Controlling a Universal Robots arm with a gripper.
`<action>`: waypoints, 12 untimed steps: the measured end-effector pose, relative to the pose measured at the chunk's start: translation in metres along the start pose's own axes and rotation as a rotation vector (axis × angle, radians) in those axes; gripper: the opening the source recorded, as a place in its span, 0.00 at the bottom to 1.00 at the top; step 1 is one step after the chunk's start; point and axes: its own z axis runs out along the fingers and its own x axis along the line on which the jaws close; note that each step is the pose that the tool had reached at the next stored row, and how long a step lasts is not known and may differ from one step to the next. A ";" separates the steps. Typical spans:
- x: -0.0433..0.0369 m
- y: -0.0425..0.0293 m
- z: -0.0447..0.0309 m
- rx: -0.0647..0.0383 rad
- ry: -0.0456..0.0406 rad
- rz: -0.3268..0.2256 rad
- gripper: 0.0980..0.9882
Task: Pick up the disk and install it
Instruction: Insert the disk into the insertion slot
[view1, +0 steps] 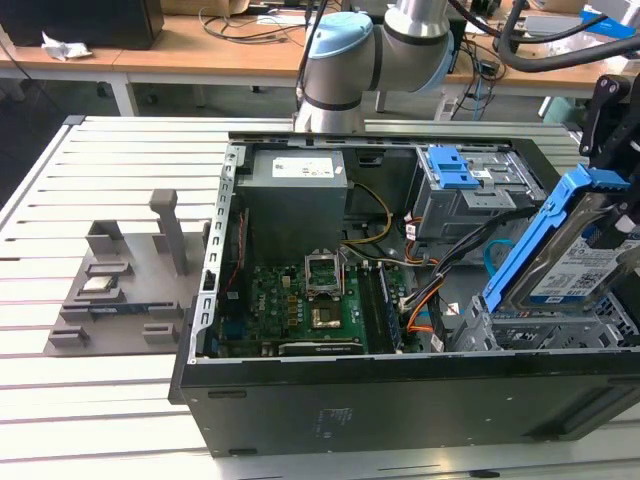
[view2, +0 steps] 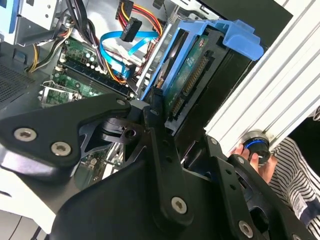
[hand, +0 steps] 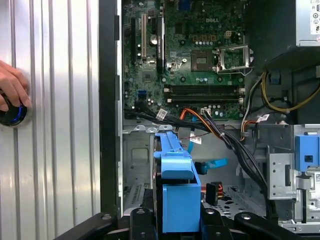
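Above the drive bay (view1: 500, 335), tool (hand: 176, 212) seemingly clamps tilted disk (view1: 585, 265).

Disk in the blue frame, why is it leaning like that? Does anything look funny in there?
The disk stands tilted on its edge over the metal drive cage at the exterior view's right, instead of lying flat. It leans because the gripper holds it by its blue frame. Nothing else looks broken or spilled.
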 end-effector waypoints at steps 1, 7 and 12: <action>0.0000 -0.0001 0.0016 0.000 0.0000 0.000 0.30; 0.0000 -0.0003 0.0156 0.000 0.0001 0.000 0.30; -0.0001 -0.0006 0.0294 0.000 0.0001 0.000 0.30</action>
